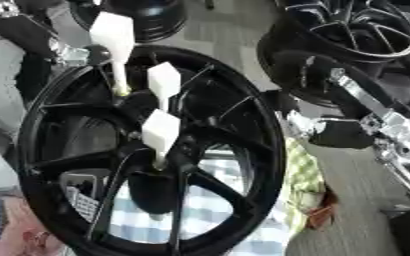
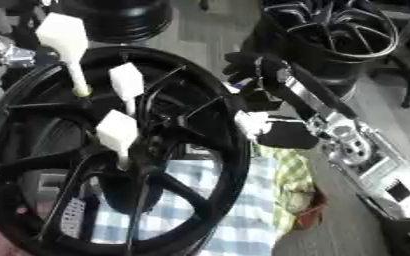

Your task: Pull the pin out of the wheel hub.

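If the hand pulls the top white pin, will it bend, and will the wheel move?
The top pin has a chunky, boxy head on a thin stem, so it looks stiff and probably light. The black wheel hub lies flat and the pin is already out of it, so a sideways pull should not move the wheel.

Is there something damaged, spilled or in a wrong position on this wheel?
Nothing looks damaged or spilled. The black wheel hub carries two white pins near its centre, and my left gripper holds a third above it. They lean at somewhat different angles, which may be normal. Checked cloth shows through the spokes.

A grey tiled floor (image 1: 226,30) lies behind; a blue-and-white checked cloth (image 2: 243,210) covers the counter below.
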Motion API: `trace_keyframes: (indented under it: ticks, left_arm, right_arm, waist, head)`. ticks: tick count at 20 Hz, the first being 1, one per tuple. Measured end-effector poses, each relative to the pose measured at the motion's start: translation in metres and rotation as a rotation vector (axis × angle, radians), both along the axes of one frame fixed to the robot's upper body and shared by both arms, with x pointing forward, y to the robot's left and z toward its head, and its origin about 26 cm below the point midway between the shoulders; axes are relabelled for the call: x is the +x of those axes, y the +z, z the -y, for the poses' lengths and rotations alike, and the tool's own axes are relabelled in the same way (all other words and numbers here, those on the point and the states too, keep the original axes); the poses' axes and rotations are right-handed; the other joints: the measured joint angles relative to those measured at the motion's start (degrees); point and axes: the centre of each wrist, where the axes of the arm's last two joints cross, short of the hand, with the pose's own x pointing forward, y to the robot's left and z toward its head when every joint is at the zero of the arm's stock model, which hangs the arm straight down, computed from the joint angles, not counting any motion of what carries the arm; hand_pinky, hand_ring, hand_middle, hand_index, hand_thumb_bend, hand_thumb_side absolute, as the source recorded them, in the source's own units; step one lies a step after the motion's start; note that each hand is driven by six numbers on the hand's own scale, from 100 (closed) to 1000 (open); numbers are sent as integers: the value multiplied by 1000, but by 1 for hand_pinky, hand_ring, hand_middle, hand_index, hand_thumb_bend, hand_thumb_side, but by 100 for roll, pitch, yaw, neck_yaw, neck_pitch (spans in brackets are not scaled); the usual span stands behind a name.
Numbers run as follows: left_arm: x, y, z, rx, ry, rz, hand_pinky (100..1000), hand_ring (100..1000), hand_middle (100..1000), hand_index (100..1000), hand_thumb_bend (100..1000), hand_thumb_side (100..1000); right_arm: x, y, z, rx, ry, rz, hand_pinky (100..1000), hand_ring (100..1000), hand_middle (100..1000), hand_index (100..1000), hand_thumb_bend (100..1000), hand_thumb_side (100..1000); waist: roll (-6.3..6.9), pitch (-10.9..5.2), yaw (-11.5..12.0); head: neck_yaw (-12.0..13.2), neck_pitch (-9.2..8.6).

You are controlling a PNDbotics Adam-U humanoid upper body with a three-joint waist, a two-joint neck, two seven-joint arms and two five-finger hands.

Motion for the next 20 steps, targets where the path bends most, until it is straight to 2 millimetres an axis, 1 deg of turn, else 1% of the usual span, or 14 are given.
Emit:
trace_keyframes:
  ticks: [2,4,8,11,16,18,20]
  left_arm:
    - [-4,7,-8,-33,21,28,705,576,481,632,299,468]
    - [-8,9,-19,-65,54,47,704,577,482,633,299,467]
    - [-17,7,-50,-139,151,67,699,581,487,639,306,463]
    - [-25,0,-76,-189,239,73,693,585,491,643,309,455]
    - [-38,-21,-121,-256,405,55,691,598,505,657,314,454]
    - [-41,-29,-134,-271,462,48,691,598,505,657,314,454]
    - [-43,-34,-142,-284,499,44,692,615,528,679,316,453]
  right_arm:
    - [0,-1,1,-1,-2,-3,673,777,770,911,100,295]
    - [0,-3,2,-2,-6,-6,673,777,770,911,100,295]
    - [0,-6,4,-1,-14,-13,672,777,770,911,100,296]
    - [0,-8,5,-2,-19,-16,672,777,770,911,100,297]
    - [-1,-11,7,-1,-27,-22,672,777,770,911,100,298]
    - [-1,-11,7,0,-29,-21,672,777,770,911,100,298]
    - [-1,-11,8,1,-31,-20,672,777,770,911,100,300]
  waist:
    - [2,-17,42]
    - [2,-37,84]
    - [2,-64,151]
    - [2,-77,201]
    - [-1,-103,292]
    - [-3,-103,299]
    - [-5,-103,303]
  head:
    - [-10,-12]
    - [-30,-56]
    - [-84,-150]
    - [-132,-205]
    - [-180,-243]
    - [-184,-251]
    - [-195,-253]
